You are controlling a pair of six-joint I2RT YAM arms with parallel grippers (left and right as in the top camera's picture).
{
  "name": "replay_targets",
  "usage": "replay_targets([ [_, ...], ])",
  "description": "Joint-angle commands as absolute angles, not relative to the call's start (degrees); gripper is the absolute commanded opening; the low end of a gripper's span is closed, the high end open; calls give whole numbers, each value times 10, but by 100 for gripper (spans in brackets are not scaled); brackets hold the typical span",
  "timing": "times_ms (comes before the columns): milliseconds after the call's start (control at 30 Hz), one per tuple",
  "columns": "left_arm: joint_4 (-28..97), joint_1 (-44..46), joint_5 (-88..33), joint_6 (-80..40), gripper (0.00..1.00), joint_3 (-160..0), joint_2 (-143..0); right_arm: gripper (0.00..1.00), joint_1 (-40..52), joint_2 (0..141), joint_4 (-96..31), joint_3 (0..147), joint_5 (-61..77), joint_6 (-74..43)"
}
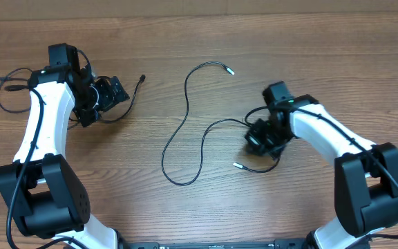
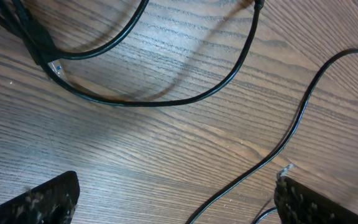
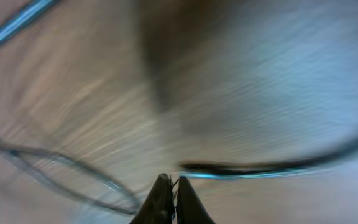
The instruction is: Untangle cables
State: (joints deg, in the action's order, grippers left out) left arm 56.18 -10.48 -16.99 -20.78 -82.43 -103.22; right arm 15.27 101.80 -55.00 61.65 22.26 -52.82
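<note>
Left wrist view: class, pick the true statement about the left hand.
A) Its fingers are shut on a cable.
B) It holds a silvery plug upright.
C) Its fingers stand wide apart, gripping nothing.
C: the left hand has its fingers at opposite bottom corners of the view. Only bare table and a loose cable lie between them.

Twin white-shelled robot arms with black joints.
The left arm (image 1: 43,121) and right arm (image 1: 323,128) share glossy white links, bulky black housings nearest the wooden counter's (image 1: 199,221) front edge, thick black wires looped alongside, tiny green lights, and dark jaws.
</note>
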Motion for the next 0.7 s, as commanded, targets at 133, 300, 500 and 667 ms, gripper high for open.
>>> replay_targets([
  [133,563,-105,-174,-197,99,-820,-1035,4,131,1009,-567,618,42,-536],
  [300,563,-105,-174,-197,100,-820,-1035,4,131,1017,-531,618,9,-546],
  [500,563,-104,-174,-197,100,-820,-1035,6,131,1041,-509,618,9,-557],
  [667,563,-105,-174,-197,99,-820,-1035,8,131,1061,-491,618,-16,-557],
])
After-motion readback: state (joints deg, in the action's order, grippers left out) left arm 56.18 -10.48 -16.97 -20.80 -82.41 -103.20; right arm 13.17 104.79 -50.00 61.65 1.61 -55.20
